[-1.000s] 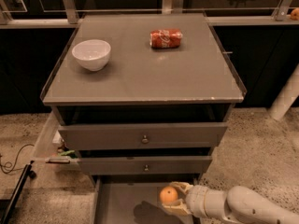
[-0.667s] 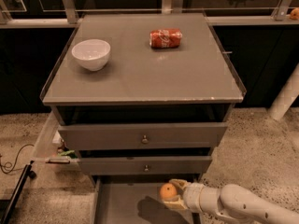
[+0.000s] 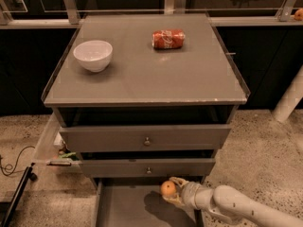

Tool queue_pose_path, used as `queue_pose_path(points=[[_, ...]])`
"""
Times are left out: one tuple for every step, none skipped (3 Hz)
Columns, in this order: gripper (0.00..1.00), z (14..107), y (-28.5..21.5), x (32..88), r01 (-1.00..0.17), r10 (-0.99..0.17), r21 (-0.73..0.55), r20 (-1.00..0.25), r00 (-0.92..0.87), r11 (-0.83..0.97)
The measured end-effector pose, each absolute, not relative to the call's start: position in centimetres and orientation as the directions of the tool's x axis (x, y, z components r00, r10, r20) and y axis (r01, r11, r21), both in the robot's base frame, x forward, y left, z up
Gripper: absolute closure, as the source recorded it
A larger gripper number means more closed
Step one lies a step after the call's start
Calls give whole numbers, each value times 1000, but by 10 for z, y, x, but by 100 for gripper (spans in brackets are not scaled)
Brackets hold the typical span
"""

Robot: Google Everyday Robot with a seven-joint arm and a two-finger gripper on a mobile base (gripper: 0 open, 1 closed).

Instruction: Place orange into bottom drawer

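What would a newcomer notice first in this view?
The bright orange, gripped by the hand at the bottom of the frame, above the open bottom drawer. Then the red soda can lying on its side on the cabinet top, with the white bowl to its left.

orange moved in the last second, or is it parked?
Yes. The orange, held in the hand, has shifted slightly up-left in view, closer to the middle drawer's knob, over the open bottom drawer.
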State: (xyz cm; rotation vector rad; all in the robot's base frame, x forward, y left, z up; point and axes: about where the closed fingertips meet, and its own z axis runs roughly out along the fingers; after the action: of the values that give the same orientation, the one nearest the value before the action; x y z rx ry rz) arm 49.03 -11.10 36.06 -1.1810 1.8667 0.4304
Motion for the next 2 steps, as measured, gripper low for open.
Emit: queue_pose_path(points=[[100,325,-113,503,-877,-573,-197,-813,-105,439],[100,300,-115,506,-906,-547,-177,-834,-70,385]])
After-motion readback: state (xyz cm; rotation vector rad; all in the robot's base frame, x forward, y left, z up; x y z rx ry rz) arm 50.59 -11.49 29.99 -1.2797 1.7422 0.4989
